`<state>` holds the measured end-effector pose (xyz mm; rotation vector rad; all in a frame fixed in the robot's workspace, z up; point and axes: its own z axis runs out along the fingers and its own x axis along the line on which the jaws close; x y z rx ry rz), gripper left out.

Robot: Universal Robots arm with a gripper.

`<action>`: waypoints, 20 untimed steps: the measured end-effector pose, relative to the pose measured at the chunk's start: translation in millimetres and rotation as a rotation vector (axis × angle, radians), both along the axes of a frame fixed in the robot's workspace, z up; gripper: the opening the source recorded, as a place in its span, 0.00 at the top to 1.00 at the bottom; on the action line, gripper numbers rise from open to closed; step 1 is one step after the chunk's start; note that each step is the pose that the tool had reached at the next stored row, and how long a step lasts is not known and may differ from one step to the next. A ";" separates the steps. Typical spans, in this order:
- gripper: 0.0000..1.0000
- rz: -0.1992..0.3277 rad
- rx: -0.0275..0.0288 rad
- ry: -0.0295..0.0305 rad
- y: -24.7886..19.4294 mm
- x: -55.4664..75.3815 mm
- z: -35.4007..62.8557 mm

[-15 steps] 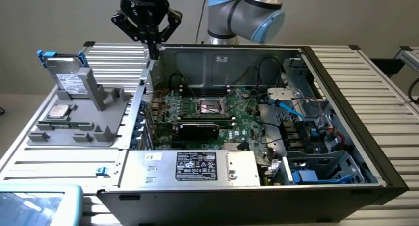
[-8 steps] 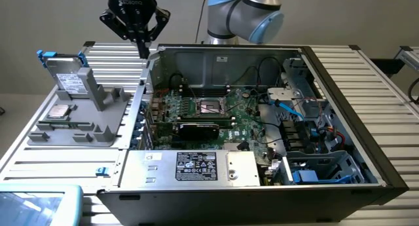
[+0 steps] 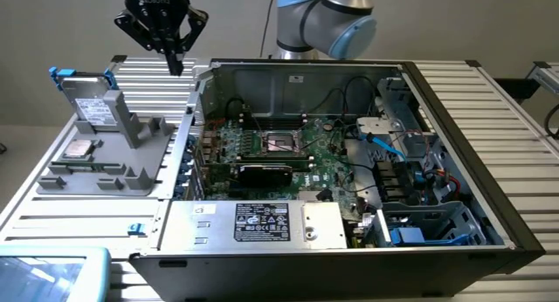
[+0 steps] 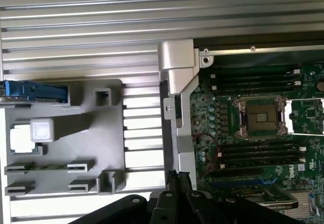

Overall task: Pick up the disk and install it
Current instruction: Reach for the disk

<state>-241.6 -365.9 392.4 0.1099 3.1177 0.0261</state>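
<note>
Exterior view: gripper (image 3: 175, 65) pressed together, empty; disk (image 3: 93, 107) label print unreadable.

Ribbed metal table (image 3: 78, 213) — plain, perhaps grey wall (image 3: 52, 20)

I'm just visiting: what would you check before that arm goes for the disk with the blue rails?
1. Disk standing upright in the grey holder: ok.
2. Hand empty: ok.
3. Hand open for a grasp: not ok, it is shut.
4. Hand above the disk: not ok, it hangs off to the side, by the computer case edge.
5. Free slot for the disk inside the case: cannot tell.
</note>
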 end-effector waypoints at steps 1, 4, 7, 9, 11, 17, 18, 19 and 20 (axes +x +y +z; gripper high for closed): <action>0.89 0.000 0.0000 0.0000 1.2 -3.5 -0.1; 0.89 0.000 0.0000 0.0000 4.9 -14.0 -0.3; 0.89 0.000 0.0000 0.0001 8.4 -24.5 -0.4; 0.89 0.000 0.0000 0.0000 10.9 -31.8 -0.6; 0.89 0.000 -0.0001 0.0000 13.2 -38.9 -0.8; 0.89 0.000 -0.0004 0.0000 15.6 -46.0 -1.0; 0.89 0.000 -0.0005 0.0002 16.0 -47.1 -0.9; 0.89 0.000 -0.0005 0.0000 16.9 -49.7 -1.0; 0.89 0.000 -0.0005 0.0001 17.9 -52.3 -1.0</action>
